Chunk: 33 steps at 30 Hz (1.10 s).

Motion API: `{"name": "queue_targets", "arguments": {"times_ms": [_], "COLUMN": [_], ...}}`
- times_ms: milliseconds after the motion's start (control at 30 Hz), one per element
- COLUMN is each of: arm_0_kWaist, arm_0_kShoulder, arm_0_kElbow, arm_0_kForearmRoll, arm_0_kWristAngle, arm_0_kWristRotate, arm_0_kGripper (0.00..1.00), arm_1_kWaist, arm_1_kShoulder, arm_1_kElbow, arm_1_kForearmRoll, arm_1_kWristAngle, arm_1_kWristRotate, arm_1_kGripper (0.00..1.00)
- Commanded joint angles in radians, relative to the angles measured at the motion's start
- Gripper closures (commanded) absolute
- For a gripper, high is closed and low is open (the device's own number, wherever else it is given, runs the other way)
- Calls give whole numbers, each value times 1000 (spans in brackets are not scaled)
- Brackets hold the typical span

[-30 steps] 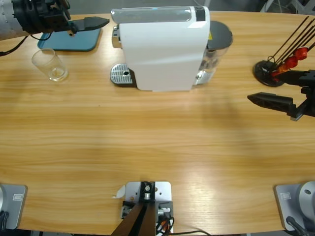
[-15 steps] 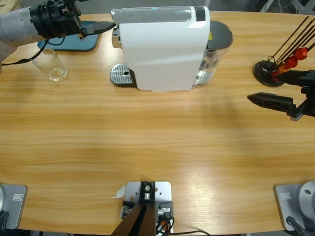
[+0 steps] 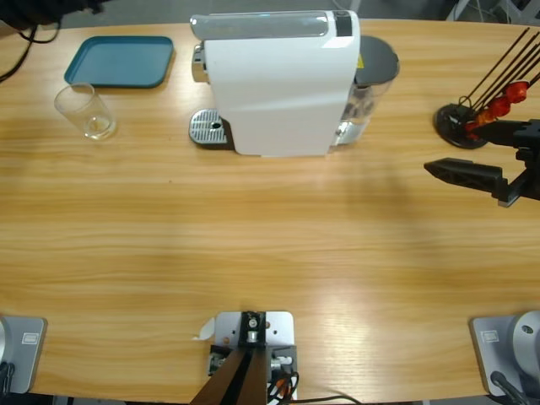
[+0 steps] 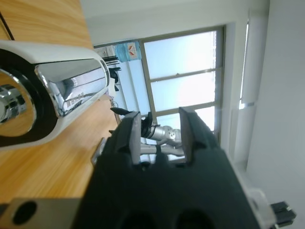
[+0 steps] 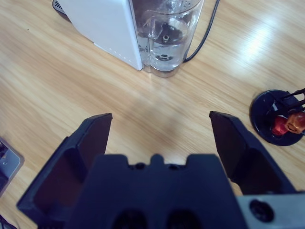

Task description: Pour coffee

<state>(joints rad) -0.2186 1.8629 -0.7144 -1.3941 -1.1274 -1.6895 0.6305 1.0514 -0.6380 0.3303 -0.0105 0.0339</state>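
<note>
A clear glass (image 3: 84, 111) stands at the table's far left, and it is empty. The white coffee machine (image 3: 278, 80) sits at the back middle with its metal drip tray (image 3: 209, 128) bare. My left gripper (image 4: 159, 126) is tilted up toward a window, its jaws a narrow gap apart with nothing between them. In the high view only a black bit of that arm (image 3: 38, 8) shows at the top left corner. My right gripper (image 3: 477, 156) hovers at the right edge, wide open and holding nothing (image 5: 159, 129).
A blue tray (image 3: 118, 61) lies behind the glass. The machine's water tank (image 3: 373, 80) stands on its right side, with a cable behind it. A black stand with sticks and red-orange beads (image 3: 472, 118) is just behind my right gripper.
The left arm has pulled back from over the blue tray and left the high view at the top left corner. The right arm and the glass have not moved.
</note>
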Motion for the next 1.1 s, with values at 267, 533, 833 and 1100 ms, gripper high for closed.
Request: {"name": "queue_targets", "arguments": {"times_ms": [267, 533, 833, 1100], "arm_0_kWaist": [175, 142, 109, 22], "arm_0_kShoulder": [-214, -51, 325, 353], "arm_0_kElbow": [-277, -981, -1898, -2085], "arm_0_kForearmRoll": [558, 913, 1158, 1499], "arm_0_kWristAngle": [47, -127, 288, 167], "arm_0_kWristRotate": [95, 126, -13, 70], "arm_0_kGripper": [687, 688, 674, 620], "arm_1_kWaist": [8, 8, 8, 8], "arm_1_kShoulder": [-14, -31, -30, -55], "arm_1_kElbow": [30, 34, 35, 41], "arm_1_kForearmRoll": [-11, -14, -14, -16], "arm_1_kWristAngle": [-3, -1, 5, 5], "arm_1_kWristRotate": [8, 6, 6, 8], "arm_1_kGripper": [82, 82, 82, 82]}}
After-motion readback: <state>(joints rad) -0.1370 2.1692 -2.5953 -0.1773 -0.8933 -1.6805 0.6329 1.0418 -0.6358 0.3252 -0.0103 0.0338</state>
